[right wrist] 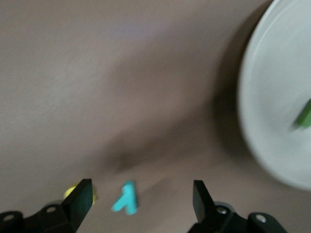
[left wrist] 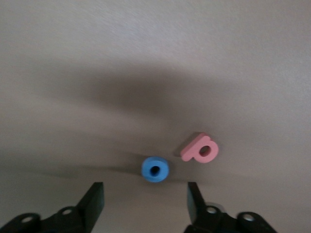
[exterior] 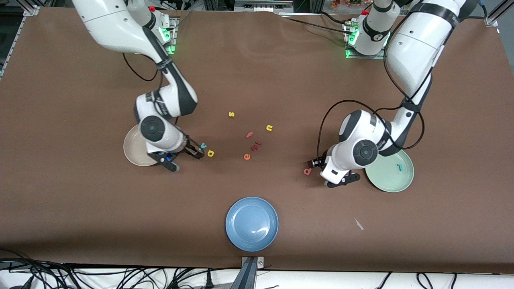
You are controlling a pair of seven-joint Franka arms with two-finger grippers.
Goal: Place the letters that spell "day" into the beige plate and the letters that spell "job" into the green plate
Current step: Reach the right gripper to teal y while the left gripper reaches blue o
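Brown table (exterior: 281, 60) carries 3 plates and scattered toy letters.

High front camera; wrist cameras close above table (exterior: 80, 200).

The beige plate (exterior: 134, 151) sits at the front view's middle left, a green d (right wrist: 305, 114) lying in it. The teal y (exterior: 203, 146) and yellow a (exterior: 211, 153) lie flat just beside it. The green plate (exterior: 391, 178), middle right, holds the teal j (exterior: 399, 166). The pink d (exterior: 307, 171) and blue o (left wrist: 155, 169) lie on the table beside that plate.
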